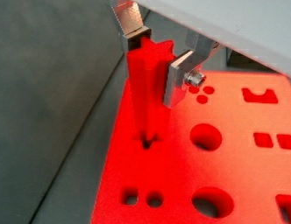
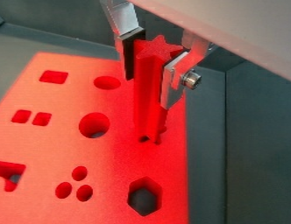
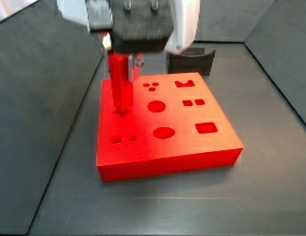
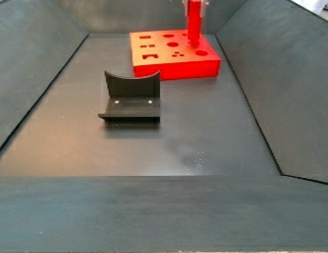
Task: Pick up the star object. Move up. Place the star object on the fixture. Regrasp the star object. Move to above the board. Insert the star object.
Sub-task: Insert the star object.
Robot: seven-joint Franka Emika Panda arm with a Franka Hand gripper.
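Fingers point(image 1: 186, 72) of the gripper point(image 1: 158, 58) are clamped on the upper end of the star object point(image 1: 145, 92), which hangs straight down below them, its lower tip at or just entering a hole near the edge of the board point(image 1: 230, 171). Both wrist views show the same hold point(image 2: 151, 87); in a side view the gripper point(image 3: 124, 57) stands over the board's point(image 3: 181, 157) left side. The peg looks rigid and light, probably smooth plastic, so a firm pinch high on its flat star flanks seems right; its points must line up with the hole or it will likely jam. Neighbouring holes lie beside the fingers. The fixture point(image 4: 129, 97) sits well apart on the surface point(image 4: 194, 148), blocking nothing.
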